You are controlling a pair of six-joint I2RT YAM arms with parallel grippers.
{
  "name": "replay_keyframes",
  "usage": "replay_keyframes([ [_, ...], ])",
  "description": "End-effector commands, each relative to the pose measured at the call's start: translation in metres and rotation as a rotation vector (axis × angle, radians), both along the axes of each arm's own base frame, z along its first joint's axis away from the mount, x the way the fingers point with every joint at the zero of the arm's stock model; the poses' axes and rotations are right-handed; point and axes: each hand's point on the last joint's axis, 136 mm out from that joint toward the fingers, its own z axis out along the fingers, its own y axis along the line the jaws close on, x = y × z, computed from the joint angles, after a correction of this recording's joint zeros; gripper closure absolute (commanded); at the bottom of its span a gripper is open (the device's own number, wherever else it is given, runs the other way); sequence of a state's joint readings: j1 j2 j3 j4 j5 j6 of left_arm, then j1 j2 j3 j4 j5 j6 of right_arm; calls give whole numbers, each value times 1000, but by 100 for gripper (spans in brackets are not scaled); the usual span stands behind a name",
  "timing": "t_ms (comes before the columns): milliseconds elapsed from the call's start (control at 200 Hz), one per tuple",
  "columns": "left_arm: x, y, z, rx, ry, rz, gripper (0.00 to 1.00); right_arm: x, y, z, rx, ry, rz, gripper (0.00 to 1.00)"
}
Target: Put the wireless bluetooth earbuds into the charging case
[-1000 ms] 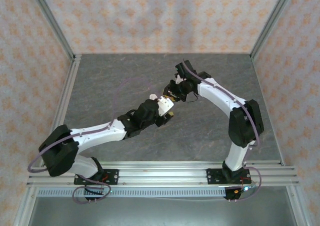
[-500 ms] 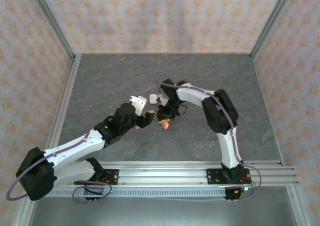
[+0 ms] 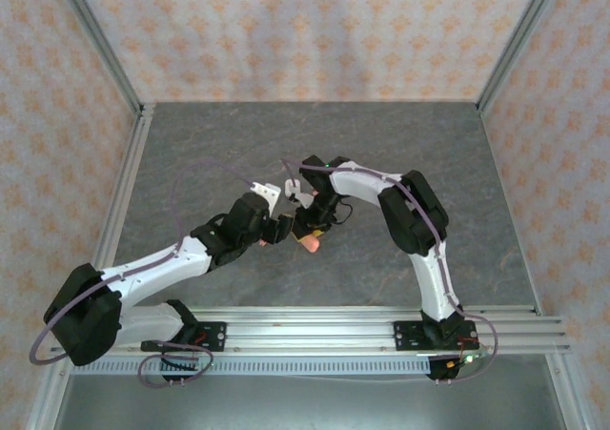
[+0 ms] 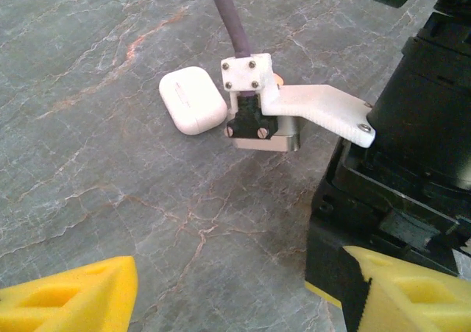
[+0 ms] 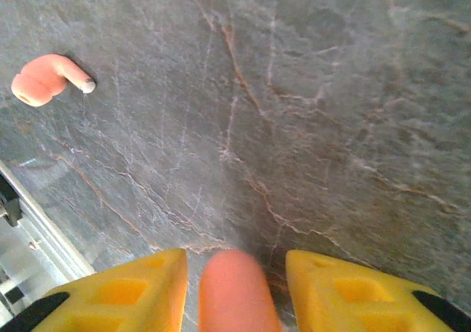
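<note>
Both arms meet over the middle of the tabletop [image 5: 346, 89]. The right gripper [image 5: 235, 260] has its jaws part-way apart with a blurred coral piece [image 5: 234, 295] between them, likely a charging case. There's a thin dark gap on each side, so I can't tell if it's actually clamped. Key relation: the loose coral earbud [image 5: 45, 80] lies flat on the tabletop, ahead of the right gripper and far off to its left, well apart from the fingers. Its long axis runs roughly parallel to the line the jaws close along, bulb end out, silver stem tip pointing back toward the gripper's centre line. My read is that a pinch across the stem needs a sideways shift plus a wrist turn. The left gripper [image 4: 239, 266] is wide apart and holding nothing. The white case [image 4: 193, 100] sits ahead of it, slightly left of its centre line, lid shut, long axis slanting from far-left to near-right in that view. The right arm's camera bracket [image 4: 294, 111] is just beside the case on its right; I can't tell if they touch. So the left arm is nearer the white case and the right arm nearer the earbud. The case needs opening before anything goes in.
</note>
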State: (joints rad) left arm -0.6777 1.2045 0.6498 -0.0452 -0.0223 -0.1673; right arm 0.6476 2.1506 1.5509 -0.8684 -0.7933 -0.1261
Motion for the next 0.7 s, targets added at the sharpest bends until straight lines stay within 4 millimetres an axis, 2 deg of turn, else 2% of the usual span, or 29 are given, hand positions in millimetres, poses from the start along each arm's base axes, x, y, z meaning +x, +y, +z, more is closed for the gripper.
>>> replay_keyframes([
  [0,1,4,6,2,9,11,29,38,-26,6,-63,-81,-107,53],
  [230,-2,5,0,-22,12,24,28,54,-37,32,-78,-132,-181,44],
  [375,-4,6,2,4,30,-1,28,52,-43,56,-38,-219,-255,41],
  [525,-1,21,6,-22,57,47,28,32,-57,49,-158,-385,-168,35],
  [696,3,35,6,-148,156,92,28,17,-52,40,-268,-479,-52,31],
])
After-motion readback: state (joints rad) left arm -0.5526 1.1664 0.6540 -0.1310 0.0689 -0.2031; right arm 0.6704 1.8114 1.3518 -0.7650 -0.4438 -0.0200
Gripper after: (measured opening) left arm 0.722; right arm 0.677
